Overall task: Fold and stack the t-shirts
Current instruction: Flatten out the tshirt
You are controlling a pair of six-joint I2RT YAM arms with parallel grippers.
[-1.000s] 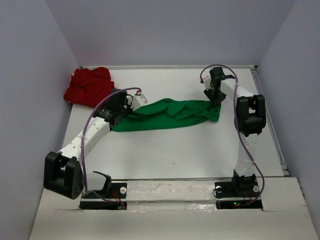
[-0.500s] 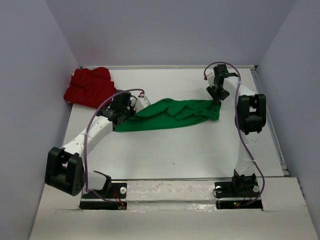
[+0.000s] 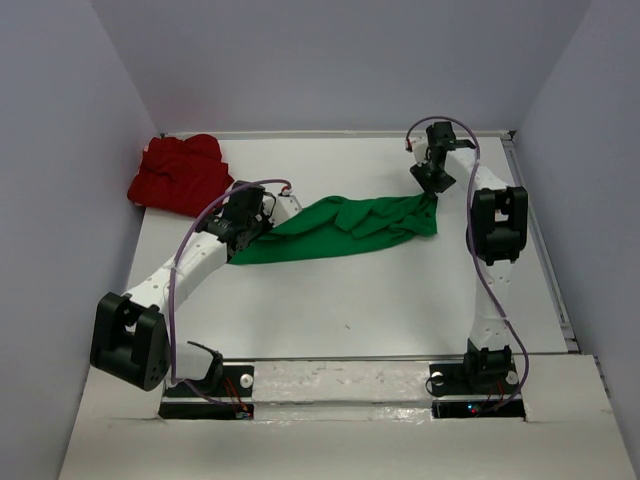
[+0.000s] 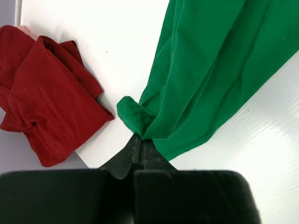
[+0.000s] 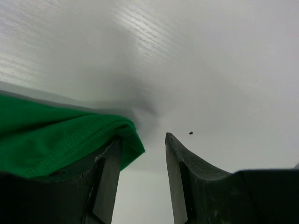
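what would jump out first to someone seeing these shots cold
A bright green t-shirt lies bunched in a long band across the middle of the white table, its left end pinched in the shut left pincer. The right pincer stands open at its right end, and a deep red t-shirt sits crumpled in the far left corner.

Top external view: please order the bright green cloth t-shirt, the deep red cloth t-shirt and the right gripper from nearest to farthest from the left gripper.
1. The bright green cloth t-shirt: pinched in the left gripper, stretching right.
2. The deep red cloth t-shirt: far-left corner.
3. The right gripper: at the green shirt's right end.
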